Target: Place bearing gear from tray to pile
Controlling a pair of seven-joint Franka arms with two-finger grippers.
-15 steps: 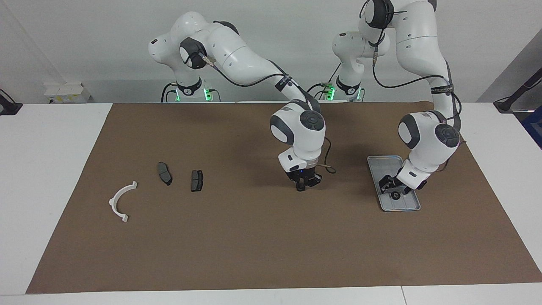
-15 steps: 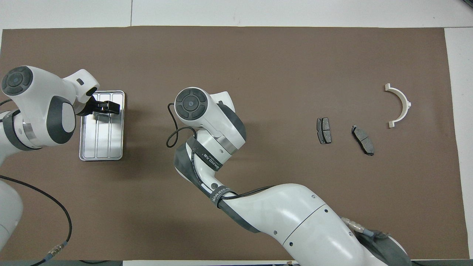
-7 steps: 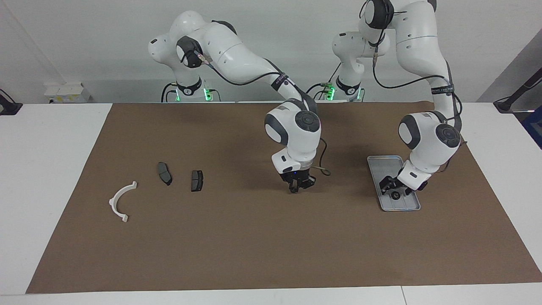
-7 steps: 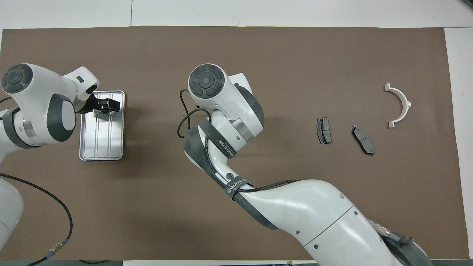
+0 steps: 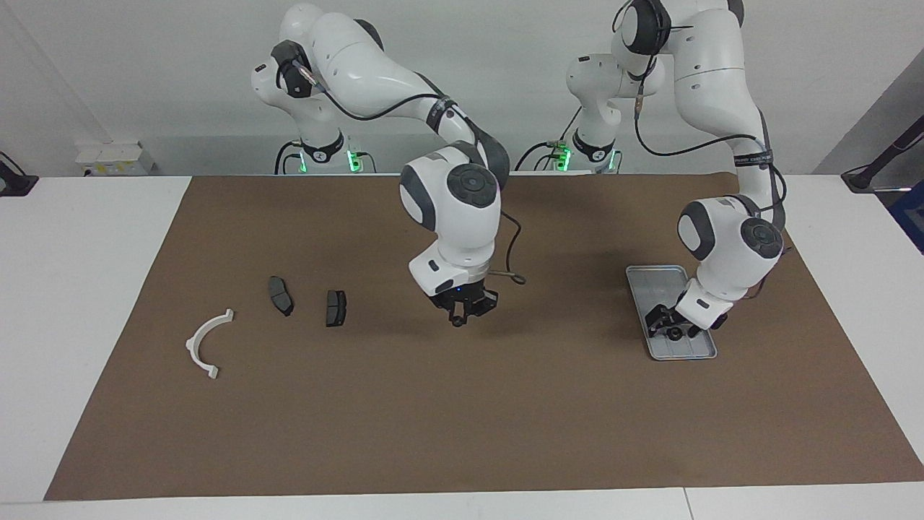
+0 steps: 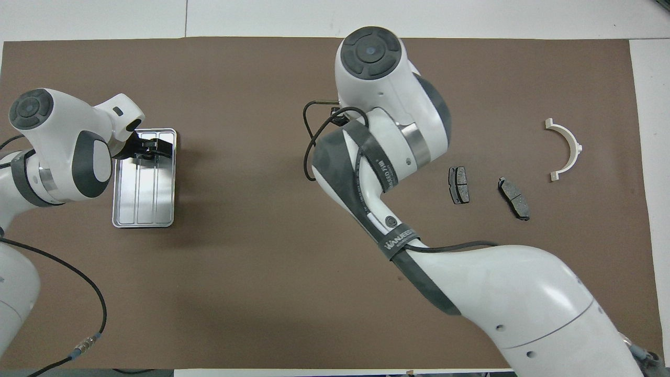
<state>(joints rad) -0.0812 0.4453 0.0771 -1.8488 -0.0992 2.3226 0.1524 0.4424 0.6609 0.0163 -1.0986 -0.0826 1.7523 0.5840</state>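
The tray lies on the brown mat that covers the bench. In the facing view it is at about 3 o'clock from the middle of the mat, toward the left arm's end. The little dark round bearing gear is in the tray, at the tray's 6 o'clock end in that view, the end farther from the robots.

The left gripper is down in the tray, right over the gear. Its fingers are spread wide, with the gear between them. I cannot tell if they touch it.

The right gripper hangs over the middle of the mat. It is a little open and has nothing in it.

The pile is at about 9 o'clock from the mat's middle, toward the right arm's end. It has two dark brake pads and a white curved bracket. The bracket is at 8 o'clock from the pads.
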